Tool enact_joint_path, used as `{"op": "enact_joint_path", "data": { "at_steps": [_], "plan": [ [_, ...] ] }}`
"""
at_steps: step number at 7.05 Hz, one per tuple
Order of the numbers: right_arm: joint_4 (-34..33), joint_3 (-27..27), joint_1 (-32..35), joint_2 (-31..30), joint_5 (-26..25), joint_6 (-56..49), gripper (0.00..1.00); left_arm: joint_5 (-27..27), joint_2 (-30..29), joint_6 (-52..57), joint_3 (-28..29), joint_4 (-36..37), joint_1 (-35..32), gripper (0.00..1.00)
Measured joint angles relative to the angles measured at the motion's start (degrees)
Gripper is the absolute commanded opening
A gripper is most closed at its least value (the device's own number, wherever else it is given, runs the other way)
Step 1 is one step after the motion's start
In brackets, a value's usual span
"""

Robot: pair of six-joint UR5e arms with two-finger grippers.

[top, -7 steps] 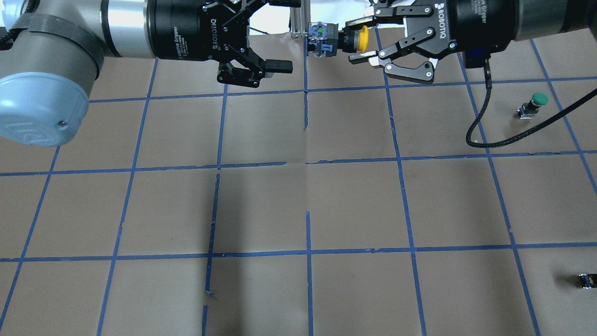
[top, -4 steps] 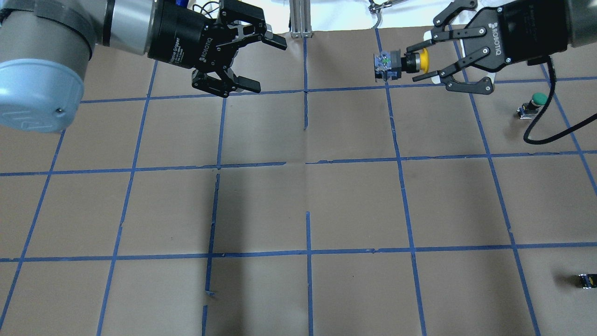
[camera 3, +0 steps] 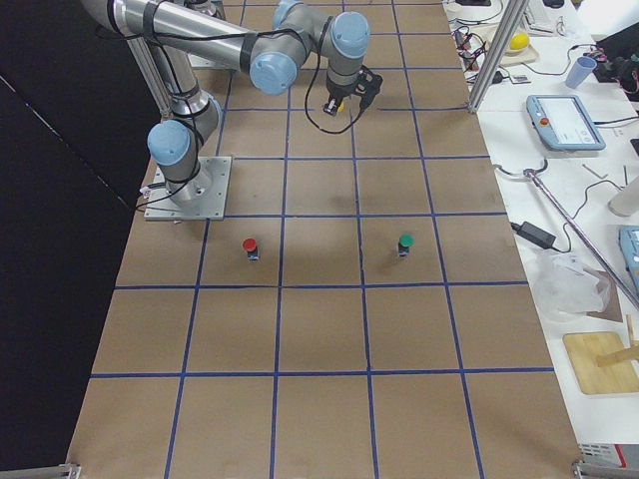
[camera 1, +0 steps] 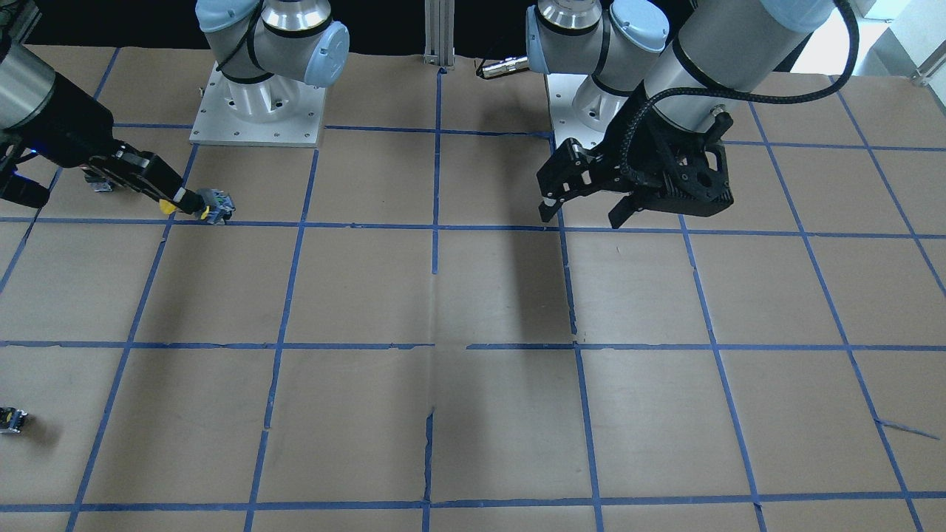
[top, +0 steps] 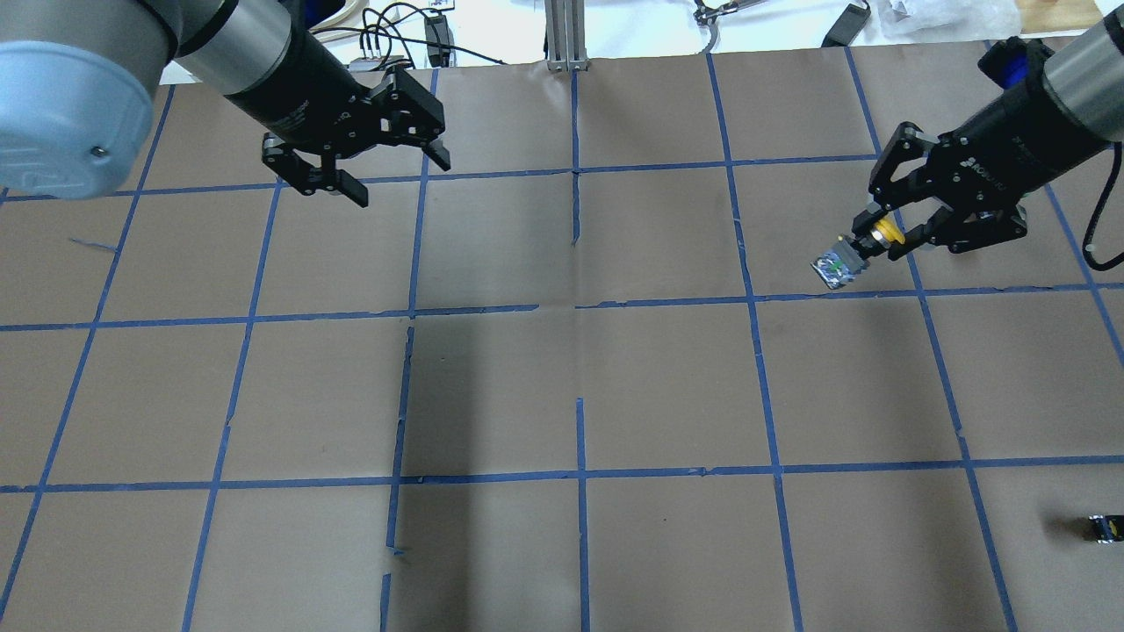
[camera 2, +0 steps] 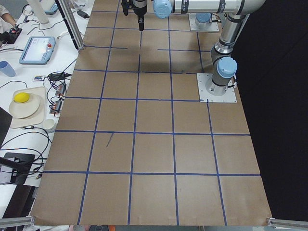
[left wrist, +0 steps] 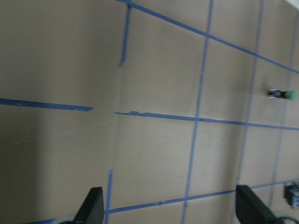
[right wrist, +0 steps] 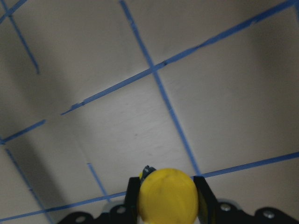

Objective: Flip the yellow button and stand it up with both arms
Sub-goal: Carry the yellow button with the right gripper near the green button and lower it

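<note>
My right gripper [top: 878, 239] is shut on the yellow button [top: 841, 265], gripping it at the yellow cap. The grey-black body points down and to the left, tilted, well above the paper. It does not touch the table. In the front view the right gripper [camera 1: 188, 203] holds the button [camera 1: 214, 207] by a blue line. The right wrist view shows the cap [right wrist: 168, 196] between the fingers. My left gripper [top: 401, 180] is open and empty at the back left, far from the button; it also shows in the front view [camera 1: 582, 216].
A small dark block [top: 1105, 527] lies at the front right edge. A green-capped button [left wrist: 282, 94] shows in the left wrist view; the right arm hides it from overhead. A red-capped button [camera 3: 250, 246] stands near the robot base. The table is brown paper with blue tape lines.
My right gripper has carried the yellow button from the back centre to the right and lower, tilting its body downward. My left gripper has moved to the left and lower, still open.
</note>
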Motion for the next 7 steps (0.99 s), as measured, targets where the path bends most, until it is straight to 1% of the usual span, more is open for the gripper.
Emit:
{"op": "enact_joint_path", "data": {
  "at_steps": [1, 2, 3, 5, 6, 7],
  "plan": [
    [-7.4, 2.2, -0.2, 1.2, -6.5, -5.6, 0.15, 6.5, -0.1, 3.1, 1.7, -2.5, 0.0, 0.99],
    [-15.9, 5.0, -1.1, 2.6, -11.5, -11.6, 0.15, 9.6, -0.2, 5.1, 2.7, -3.8, 0.0, 0.99],
    [-23.5, 7.9, -3.9, 4.1, -13.8, -18.3, 0.15, 10.1, -0.3, 5.8, 3.3, -4.2, 0.0, 0.99],
    [-39.6, 13.2, -11.2, 7.0, -15.0, -35.2, 0.15, 9.4, -0.2, 6.2, 4.2, -4.4, -0.2, 1.00],
    [-47.5, 15.7, -13.7, 8.6, -15.1, -41.5, 0.15, 9.4, -0.2, 6.3, 4.3, -4.6, -0.4, 1.00],
    [-54.5, 18.4, -15.9, 9.9, -14.9, -45.7, 0.15, 9.4, -0.4, 6.3, 4.6, -5.0, -0.4, 1.00]
  ]
}}
